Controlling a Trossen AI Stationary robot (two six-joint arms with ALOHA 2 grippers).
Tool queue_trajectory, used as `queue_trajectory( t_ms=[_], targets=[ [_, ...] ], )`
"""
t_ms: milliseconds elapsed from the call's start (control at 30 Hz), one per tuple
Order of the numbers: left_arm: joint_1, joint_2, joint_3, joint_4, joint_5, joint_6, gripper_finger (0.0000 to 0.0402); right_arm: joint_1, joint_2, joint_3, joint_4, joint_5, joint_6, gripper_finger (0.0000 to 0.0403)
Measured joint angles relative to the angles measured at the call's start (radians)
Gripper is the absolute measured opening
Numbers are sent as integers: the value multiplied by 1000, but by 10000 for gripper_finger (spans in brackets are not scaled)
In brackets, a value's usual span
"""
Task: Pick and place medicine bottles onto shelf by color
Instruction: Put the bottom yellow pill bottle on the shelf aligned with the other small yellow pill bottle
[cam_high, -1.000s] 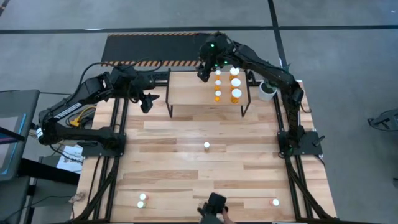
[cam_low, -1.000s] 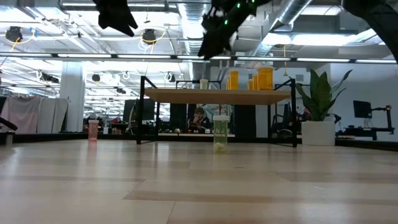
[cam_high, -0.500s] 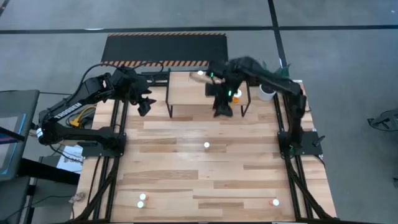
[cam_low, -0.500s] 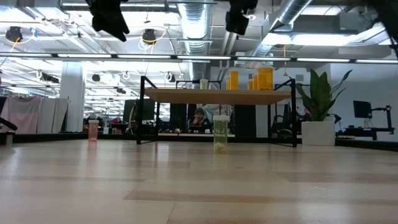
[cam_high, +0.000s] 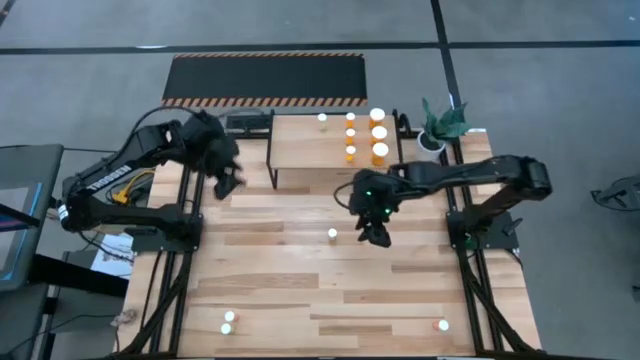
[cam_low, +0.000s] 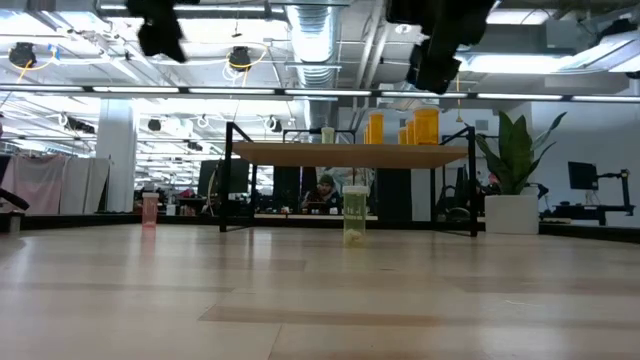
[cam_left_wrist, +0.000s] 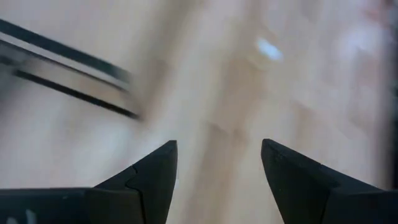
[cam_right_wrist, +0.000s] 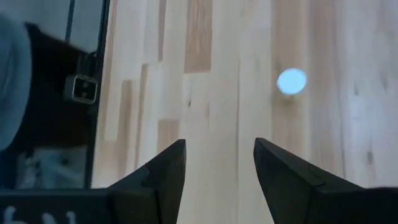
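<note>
High view: right pincer (cam_high: 373, 232) released, empty, near tiny bottle (cam_high: 332, 235). Likely light, tippy; best pinched at sides.

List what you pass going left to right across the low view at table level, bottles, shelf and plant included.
Red-pink bottle → shelf's left leg → pale yellow-green bottle on the shelf → pale yellow-green bottle on the table → orange bottles on the shelf → shelf's right leg → potted plant.
</note>
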Motion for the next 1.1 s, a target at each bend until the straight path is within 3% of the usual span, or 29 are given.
queue_trajectory(
  t_ms=[133,233,333,467,600,833,1100],
  targets=[
    [-134,0,0,-162,128,-68,216,16,-63,-60,84,65,12,204],
    [-291,0,0,-241,149,-258,215,16,-80,-68,89,94,-22,203],
    [-457,0,0,-262,149,-608,215,6,-87,-68,87,94,-75,203],
    [-665,10,0,-225,116,-1188,214,-6,-87,-68,85,94,-167,202],
    [-888,54,0,-137,57,-1580,214,-17,-77,-68,84,93,-282,199],
    [-1164,245,0,83,13,-1933,214,-29,-78,-68,147,86,-386,199],
    [-1339,496,0,254,-44,-2114,214,-19,-77,-68,171,82,-252,193]
  ],
)
